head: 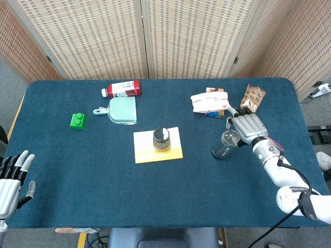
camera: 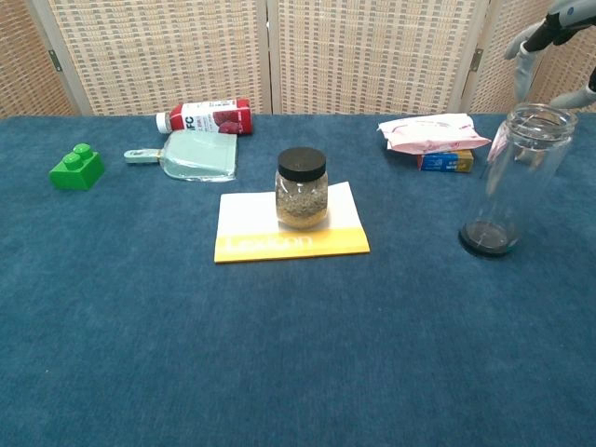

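Note:
A tall clear glass jar (head: pixel 225 145) (camera: pixel 518 177) stands open-mouthed and upright at the right of the blue table (head: pixel 77 170). My right hand (head: pixel 248 128) (camera: pixel 551 35) hovers just behind and above its rim, fingers spread, holding nothing. In the chest view a small gap shows between the fingertips and the rim. My left hand (head: pixel 11 180) hangs at the table's near left corner, fingers apart and empty, far from every object. A small black-lidded jar of grains (head: pixel 161 138) (camera: pixel 302 189) stands on a yellow and white pad (head: pixel 173 150) (camera: pixel 279 244) mid-table.
A red bottle (head: pixel 122 89) lies at the back beside a mint scoop (head: pixel 121 110) and a green brick (head: pixel 78 121). A pink-white packet (head: pixel 208 102) on a small box and a brown packet (head: pixel 253 97) lie behind the glass jar.

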Controlling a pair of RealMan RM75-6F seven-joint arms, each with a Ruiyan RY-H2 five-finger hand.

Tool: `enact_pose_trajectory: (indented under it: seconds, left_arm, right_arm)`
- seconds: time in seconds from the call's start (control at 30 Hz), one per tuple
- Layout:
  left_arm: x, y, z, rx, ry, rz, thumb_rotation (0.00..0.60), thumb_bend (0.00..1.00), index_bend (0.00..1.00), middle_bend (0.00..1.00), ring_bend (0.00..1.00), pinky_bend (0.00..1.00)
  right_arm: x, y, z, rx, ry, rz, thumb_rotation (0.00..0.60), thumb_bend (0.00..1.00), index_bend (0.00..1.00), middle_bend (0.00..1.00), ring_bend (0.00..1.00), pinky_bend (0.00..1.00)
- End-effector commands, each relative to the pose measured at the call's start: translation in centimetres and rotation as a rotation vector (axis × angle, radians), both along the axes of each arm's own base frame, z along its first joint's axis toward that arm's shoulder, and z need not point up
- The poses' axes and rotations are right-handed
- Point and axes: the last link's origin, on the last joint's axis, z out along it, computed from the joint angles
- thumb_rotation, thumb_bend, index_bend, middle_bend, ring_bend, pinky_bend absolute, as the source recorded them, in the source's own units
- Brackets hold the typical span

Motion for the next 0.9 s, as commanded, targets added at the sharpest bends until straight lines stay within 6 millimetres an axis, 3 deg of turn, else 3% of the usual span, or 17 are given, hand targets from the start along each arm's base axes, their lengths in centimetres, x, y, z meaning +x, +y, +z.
enact_pose_trajectory:
  seconds: [0.03, 0.23, 0.47, 0.67, 0.9]
  left_arm:
    - [0.0, 0.0, 0.0, 0.000, 0.002, 0.001, 0.600, 0.50, 0.00, 0.00, 0.00, 0.00]
    - [-0.1, 0.0, -0.1, -0.001, 0.009, 0.003, 0.600, 0.50, 0.00, 0.00, 0.00, 0.00]
    - [-0.1, 0.1, -0.3, -0.005, 0.018, 0.009, 0.600, 0.50, 0.00, 0.00, 0.00, 0.00]
    - [-0.2, 0.3, -0.7, -0.020, 0.022, 0.013, 0.600, 0.50, 0.00, 0.00, 0.00, 0.00]
    - [-0.3, 0.7, -1.0, -0.036, 0.024, 0.021, 0.600, 0.50, 0.00, 0.00, 0.00, 0.00]
  right_arm:
    - [0.1, 0.1, 0.2, 0.002, 0.001, -0.009, 0.600, 0.41, 0.25, 0.00, 0.00, 0.00]
    - [0.5, 0.4, 1.6, -0.032, -0.040, -0.005, 0.600, 0.41, 0.20, 0.00, 0.00, 0.00]
    - [-0.3, 2.3, 4.9, -0.110, -0.144, -0.014, 0.600, 0.38, 0.09, 0.00, 0.00, 0.00]
    - [-4.0, 6.5, 6.4, -0.149, -0.202, -0.050, 0.600, 0.38, 0.04, 0.00, 0.00, 0.00]
    - [-9.9, 13.1, 4.3, -0.162, -0.201, -0.011, 0.600, 0.38, 0.01, 0.00, 0.00, 0.00]
